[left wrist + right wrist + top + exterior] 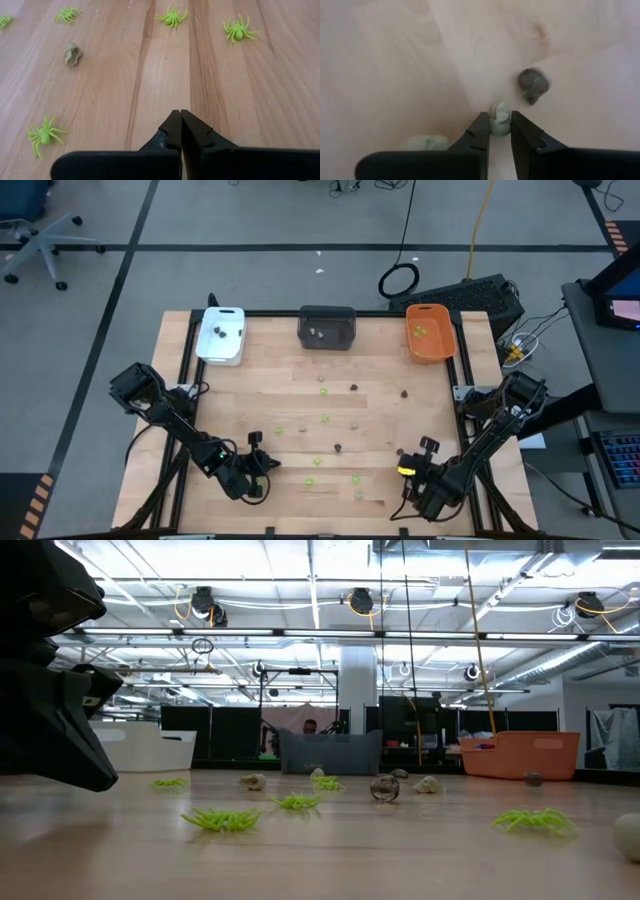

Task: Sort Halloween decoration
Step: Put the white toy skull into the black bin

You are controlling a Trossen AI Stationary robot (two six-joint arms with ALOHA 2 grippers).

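The Halloween decoration lies scattered on the wooden table (250,400): lime green spiders (171,17), pale beige pieces (72,54) and dark pieces (533,84). My right gripper (499,117) is at the near right of the table (408,472), pointing steeply down and shut on a pale beige piece (499,123). The dark piece lies just beyond its fingertips. My left gripper (180,113) waits shut at the near left (266,467), holding nothing. My right gripper pinches the small pale beige piece (500,125) between its two fingertips, coming at it from above on a steep slant. The piece sits at the fingers' free ends, right at the table top. Whether it is lifted clear, I cannot tell.
Three trays stand along the far edge: white (222,350) at the left, dark grey (327,340) in the middle, orange (431,352) at the right, each with a few pieces inside. Another pale piece (425,144) lies beside my right gripper's finger.
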